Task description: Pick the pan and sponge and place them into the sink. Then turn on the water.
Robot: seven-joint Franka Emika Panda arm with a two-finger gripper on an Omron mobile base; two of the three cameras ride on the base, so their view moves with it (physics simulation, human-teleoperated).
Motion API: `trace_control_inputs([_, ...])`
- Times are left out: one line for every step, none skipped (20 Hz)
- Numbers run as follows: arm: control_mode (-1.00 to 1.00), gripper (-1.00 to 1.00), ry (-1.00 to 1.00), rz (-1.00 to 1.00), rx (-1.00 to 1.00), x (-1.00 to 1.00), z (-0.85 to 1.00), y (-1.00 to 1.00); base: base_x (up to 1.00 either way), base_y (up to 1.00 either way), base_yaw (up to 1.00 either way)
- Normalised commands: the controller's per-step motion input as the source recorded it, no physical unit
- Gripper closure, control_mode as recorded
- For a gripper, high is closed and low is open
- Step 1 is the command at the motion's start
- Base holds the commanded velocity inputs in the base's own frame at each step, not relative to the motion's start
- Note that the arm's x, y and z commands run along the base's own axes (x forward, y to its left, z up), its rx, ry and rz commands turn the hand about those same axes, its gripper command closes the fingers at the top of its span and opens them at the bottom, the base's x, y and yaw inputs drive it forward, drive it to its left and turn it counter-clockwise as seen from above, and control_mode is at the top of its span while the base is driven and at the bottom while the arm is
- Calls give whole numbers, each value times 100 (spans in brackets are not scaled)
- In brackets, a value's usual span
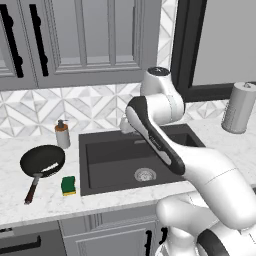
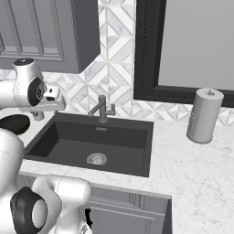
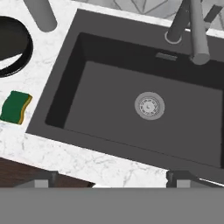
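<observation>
On the desk left of the sink point(image 1: 90, 150), we see the pan point(image 1: 43, 161), rigid, probably heavy, best gripped by its slim handle; the sponge point(image 1: 68, 185), soft and light, lies beside. Our jaws stand wide, empty.

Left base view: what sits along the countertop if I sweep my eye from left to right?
Round black frying pan with its reddish-brown handle → small green-and-yellow sponge → dark rectangular sink with a round metal drain → tall grey cylindrical canister at the far right.
</observation>
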Motion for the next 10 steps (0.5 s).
trace_control_inputs([-100, -100, 6, 16, -8, 0, 0, 100, 0, 0, 0])
trace_control_inputs([-100, -100, 10, 15, -9, 0, 0, 100, 0, 0, 0])
trace_control_inputs([-100, -100, 12, 15, -9, 0, 0, 100, 0, 0, 0])
trace_control_inputs([-100, -100, 14, 14, -11, 0, 0, 100, 0, 0, 0])
trace_control_inputs([-100, -100, 15, 15, -11, 0, -1, 100, 0, 0, 0])
trace_control_inputs([-100, -100, 16, 15, -13, 0, -18, 100, 0, 0, 0])
trace_control_inputs([-100, -100, 16, 16, -16, 0, -44, 100, 0, 0, 0])
trace_control_inputs([-100, -100, 16, 18, -11, 5, -46, 100, 0, 0, 0])
trace_control_inputs([-100, -100, 20, 18, -5, 41, -57, 100, 0, 0, 0])
trace_control_inputs([-100, -100, 13, 18, 0, 25, -56, 100, 0, 0, 0])
